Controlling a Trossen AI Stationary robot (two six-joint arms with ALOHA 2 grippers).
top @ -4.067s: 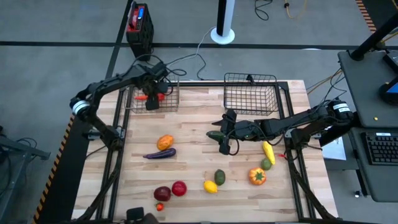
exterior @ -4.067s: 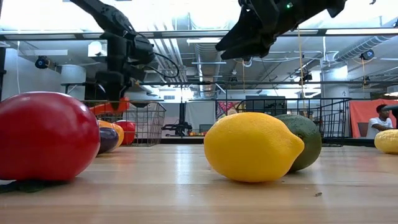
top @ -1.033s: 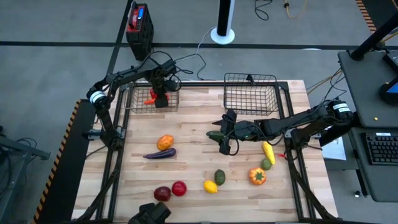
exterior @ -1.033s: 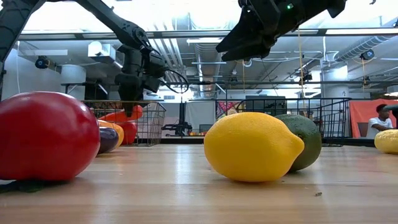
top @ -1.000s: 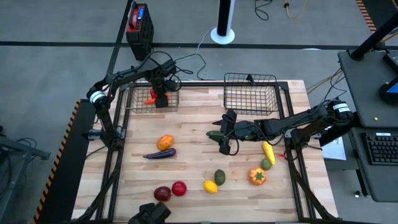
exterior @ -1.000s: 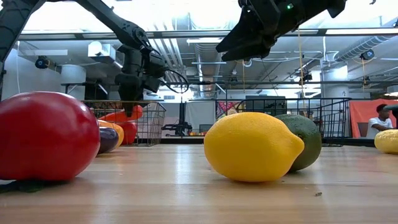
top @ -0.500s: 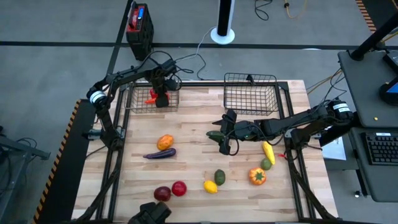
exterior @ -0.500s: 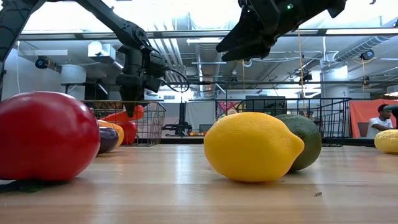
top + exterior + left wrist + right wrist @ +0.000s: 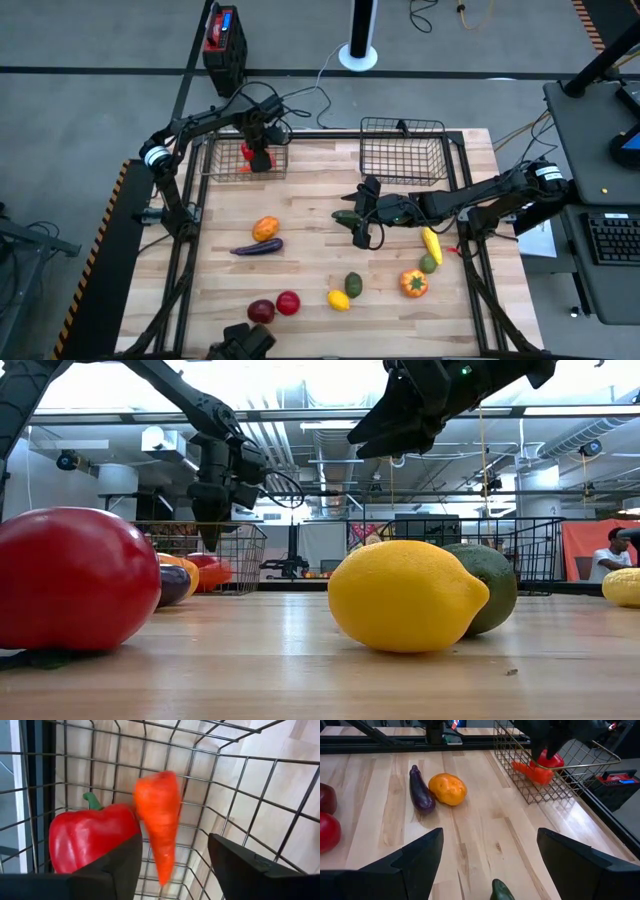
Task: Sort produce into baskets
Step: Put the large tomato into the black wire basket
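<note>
Glossy red pepper (image 9: pixel 92 837), matt carrot (image 9: pixel 157 815), wire-mesh basket (image 9: pixel 240 805), pale wood table (image 9: pixel 470 835).

Two baskets, two robot hands, and thirteen produce pieces counted.
The left basket (image 9: pixel 243 160) holds two: one red pepper (image 9: pixel 90 842) and one carrot (image 9: pixel 159 820); the right basket (image 9: pixel 403 152) holds none. On the tabletop (image 9: pixel 310 255) lie eleven: one orange piece (image 9: pixel 265 229), one eggplant (image 9: pixel 257 247), one dark red (image 9: pixel 261 311), two red (image 9: pixel 288 302), one lemon (image 9: pixel 339 299), three green (image 9: pixel 353 284), one long yellow (image 9: pixel 431 244), one orange pepper (image 9: pixel 414 283).
</note>
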